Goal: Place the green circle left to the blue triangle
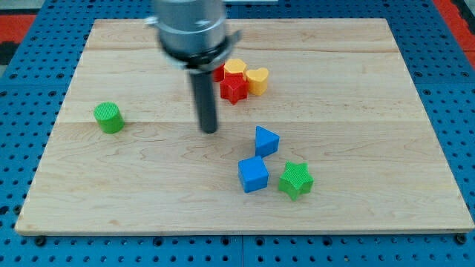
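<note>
The green circle (109,117) stands near the view's left edge of the wooden board (371,89). The blue triangle (266,141) lies right of the board's middle. My tip (210,131) rests on the board between them, closer to the blue triangle, a little to its left and slightly higher in the view. It touches no block. The green circle is far to the left of my tip.
A blue cube (253,174) and a green star (295,180) lie just below the blue triangle. A cluster of a red star (233,89), a yellow hexagon (235,68) and a yellow heart (257,80) sits above my tip's right, with another red block partly hidden behind the rod.
</note>
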